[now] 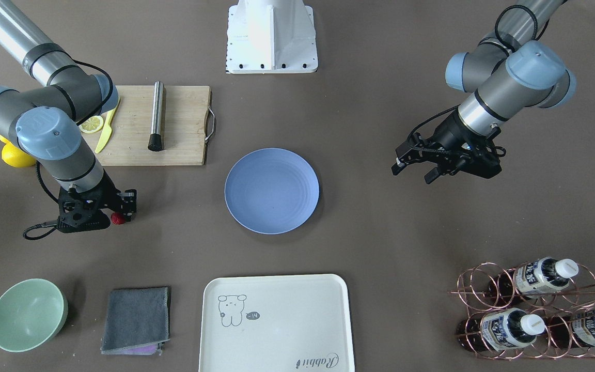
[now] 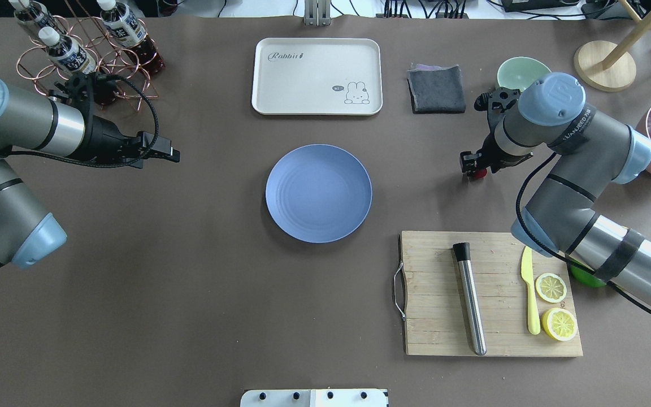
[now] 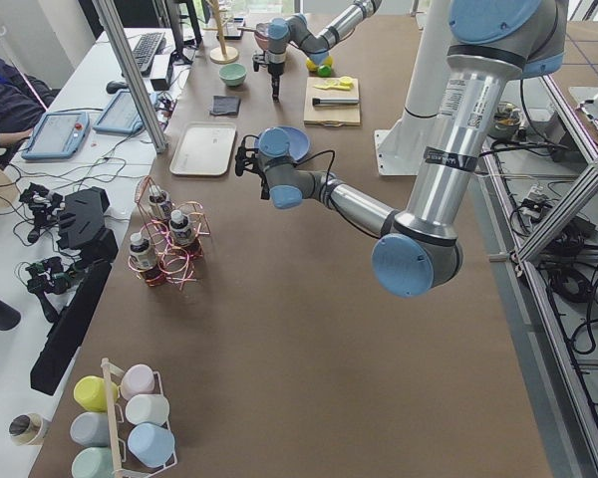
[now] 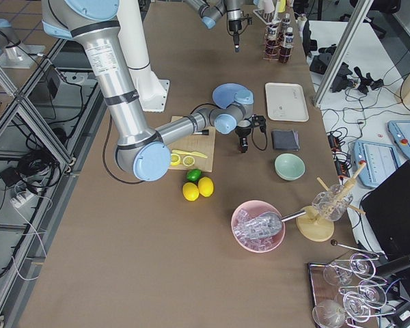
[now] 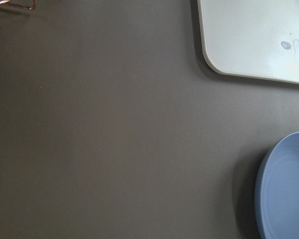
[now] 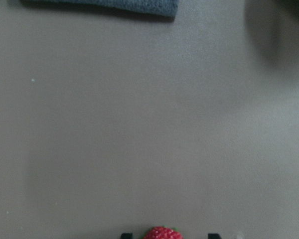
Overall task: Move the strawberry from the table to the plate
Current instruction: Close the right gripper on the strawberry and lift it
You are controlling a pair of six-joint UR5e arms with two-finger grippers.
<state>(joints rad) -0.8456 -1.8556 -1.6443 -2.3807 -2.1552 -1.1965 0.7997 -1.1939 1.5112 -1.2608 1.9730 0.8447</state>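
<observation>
Strawberry (image 6: 160, 233), the tiny round dark-red bumpy one, is sitting on the matte brown-grey table (image 2: 190, 282), right between the right gripper's (image 2: 474, 168) fingers. The jaws are spread with a gap on each side, nothing grabbed yet. In the overhead view the round blue-grey plate (image 2: 319, 193) is at 9 o'clock from it, well apart. The left gripper (image 1: 412, 172) hangs parted and empty, way farther off.

A white desk (image 3: 5, 254) strewn with cables (image 3: 75, 184) stands alongside, an aluminium post (image 3: 132, 75) at its edge.
</observation>
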